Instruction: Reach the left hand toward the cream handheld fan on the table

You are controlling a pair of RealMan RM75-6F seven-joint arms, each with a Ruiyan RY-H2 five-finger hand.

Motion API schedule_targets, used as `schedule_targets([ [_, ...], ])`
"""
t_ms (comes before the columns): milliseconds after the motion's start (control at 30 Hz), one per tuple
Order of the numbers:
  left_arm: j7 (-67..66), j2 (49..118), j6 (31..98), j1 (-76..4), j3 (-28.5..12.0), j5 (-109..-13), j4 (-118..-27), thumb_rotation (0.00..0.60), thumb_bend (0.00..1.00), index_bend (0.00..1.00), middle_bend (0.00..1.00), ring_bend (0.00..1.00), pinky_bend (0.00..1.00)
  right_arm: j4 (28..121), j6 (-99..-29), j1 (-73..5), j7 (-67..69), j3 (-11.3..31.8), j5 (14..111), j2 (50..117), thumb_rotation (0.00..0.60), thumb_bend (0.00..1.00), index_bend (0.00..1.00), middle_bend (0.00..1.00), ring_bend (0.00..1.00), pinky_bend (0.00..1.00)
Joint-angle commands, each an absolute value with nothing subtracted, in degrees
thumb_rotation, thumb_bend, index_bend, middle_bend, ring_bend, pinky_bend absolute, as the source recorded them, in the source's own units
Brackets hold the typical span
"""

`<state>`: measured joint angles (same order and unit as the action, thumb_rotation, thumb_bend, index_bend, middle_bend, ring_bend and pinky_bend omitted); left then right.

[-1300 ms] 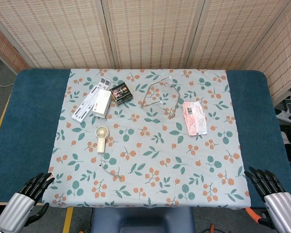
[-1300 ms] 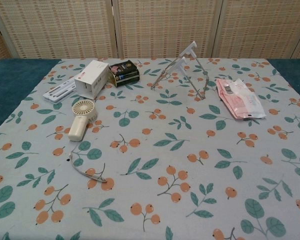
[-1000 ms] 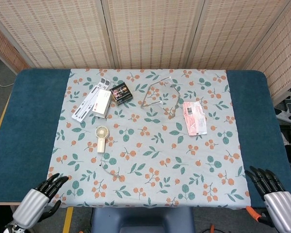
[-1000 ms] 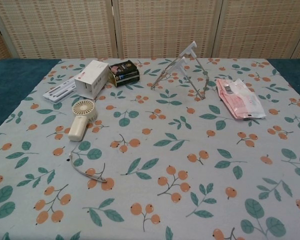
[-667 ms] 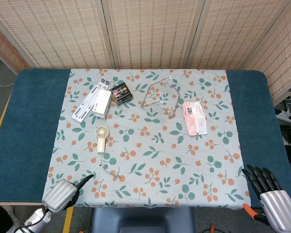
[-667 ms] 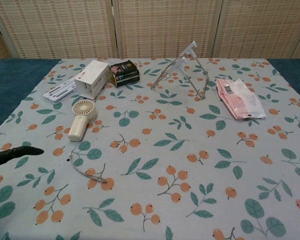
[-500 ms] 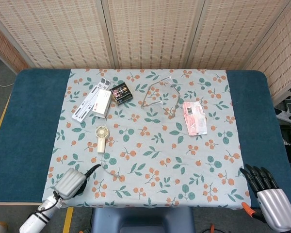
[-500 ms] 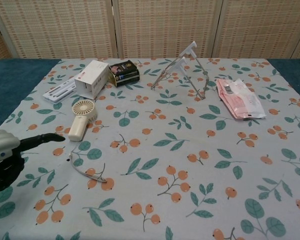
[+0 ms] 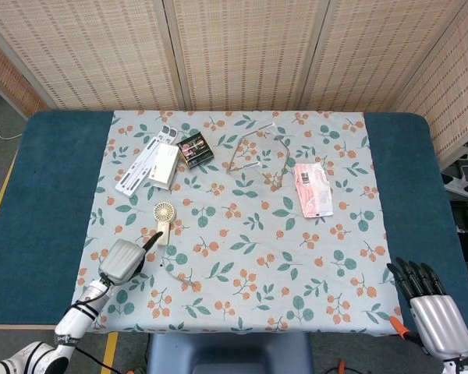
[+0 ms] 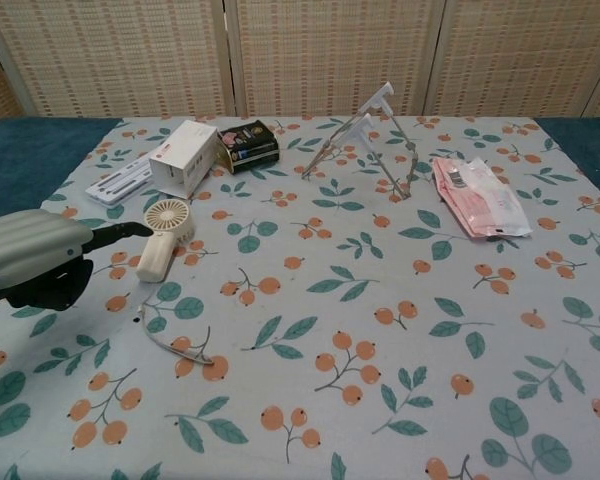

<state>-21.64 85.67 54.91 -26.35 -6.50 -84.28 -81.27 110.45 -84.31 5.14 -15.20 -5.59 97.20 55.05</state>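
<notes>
The left hand point(image 9: 125, 260) is seen just beside the cream handheld fan point(image 9: 163, 221) — fingers extended toward it, nothing held. The fan lies flat on the floral cloth point(image 9: 242, 234), near the white box point(image 9: 164, 164). The right hand point(image 9: 426, 302) is spread at the table's near edge — empty.

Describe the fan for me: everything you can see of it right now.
The fan is a small cream handheld one that looks like plastic: a round grilled head on a short, blocky handle. It lies flat on the floral cloth, head toward the far side, handle toward the robot. The left hand is near its handle end, one finger stretched toward it; the views don't settle whether they touch.
</notes>
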Motion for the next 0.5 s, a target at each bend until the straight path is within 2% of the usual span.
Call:
schedule_targets([
  [33,-22.7,86.4,53.8,-27.7,-7.2,-82.1,-79.9,0.600,0.95,0.00,0.98,0.88,1.00,110.5,-84.5,5.2,-15.3,-5.5,97.0,55.1,0.600,0.12,0.00,0.00,0.00,0.00],
  [500,-26.2,87.9,52.5,-30.9,-6.8,-77.3,-78.2,0.600,0.95,0.00,0.98,0.88,1.00,110.5,-85.5,5.2,-15.6,-5.3,96.5,54.9,0.600,0.12,0.00,0.00,0.00,0.00],
])
